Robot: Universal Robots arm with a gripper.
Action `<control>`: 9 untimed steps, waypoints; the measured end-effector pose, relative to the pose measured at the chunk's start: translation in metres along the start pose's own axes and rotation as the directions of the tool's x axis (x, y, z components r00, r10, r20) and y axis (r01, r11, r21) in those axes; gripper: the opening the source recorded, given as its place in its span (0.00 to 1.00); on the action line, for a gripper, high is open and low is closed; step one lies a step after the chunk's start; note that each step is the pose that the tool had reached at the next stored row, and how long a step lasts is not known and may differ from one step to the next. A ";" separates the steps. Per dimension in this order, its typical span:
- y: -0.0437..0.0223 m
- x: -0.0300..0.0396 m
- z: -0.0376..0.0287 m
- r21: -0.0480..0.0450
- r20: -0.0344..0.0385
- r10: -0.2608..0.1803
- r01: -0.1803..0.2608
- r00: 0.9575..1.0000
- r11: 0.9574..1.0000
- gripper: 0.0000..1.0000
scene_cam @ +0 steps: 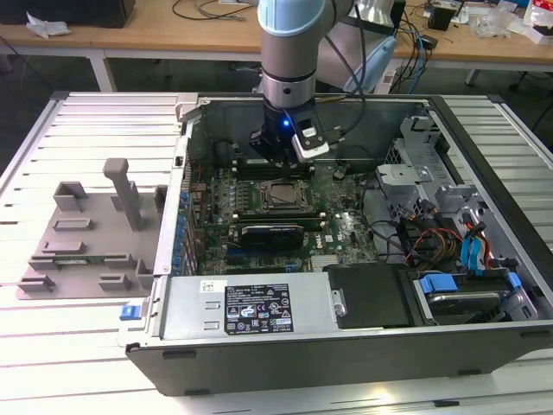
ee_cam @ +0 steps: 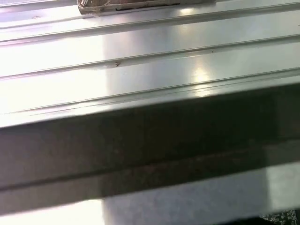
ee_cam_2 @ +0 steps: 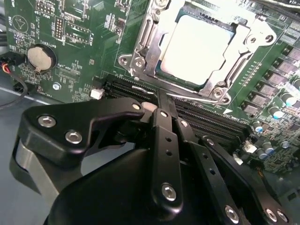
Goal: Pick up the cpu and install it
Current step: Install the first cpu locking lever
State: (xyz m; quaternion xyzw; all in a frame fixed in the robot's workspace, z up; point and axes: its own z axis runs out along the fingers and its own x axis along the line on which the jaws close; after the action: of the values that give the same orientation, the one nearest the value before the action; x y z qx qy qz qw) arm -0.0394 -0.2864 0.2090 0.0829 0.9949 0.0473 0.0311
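A pale, silvery metal top with a smooth sheen was shown by the cpu (ee_cam_2: pixel 199 47), framed by the bright metal socket frame (ee_cam_2: pixel 140 61) at its 9 o'clock. Matt black links with shiny metal rivets were seen on the gripper (ee_cam_2: pixel 157 110). The tray (scene_cam: pixel 86 233) appeared as dull grey plastic.

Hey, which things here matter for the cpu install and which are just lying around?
Job:
cpu, seated in the socket
gripper, just beside the socket
motherboard

Lying about:
grey tray, on the exterior view's left
coin battery
power supply
cables
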 end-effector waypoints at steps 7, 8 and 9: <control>-0.0014 0.0049 0.0061 0.014 0.015 0.026 -0.026 1.000 1.000 0.11; -0.0016 0.0054 0.0070 0.015 0.017 0.030 -0.030 0.999 0.999 0.11; -0.0017 0.0057 0.0077 0.016 0.018 0.033 -0.033 0.999 0.999 0.11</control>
State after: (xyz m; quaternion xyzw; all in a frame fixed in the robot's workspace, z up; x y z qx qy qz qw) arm -0.0447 -0.2864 0.2009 0.1001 0.9935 0.0389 0.0383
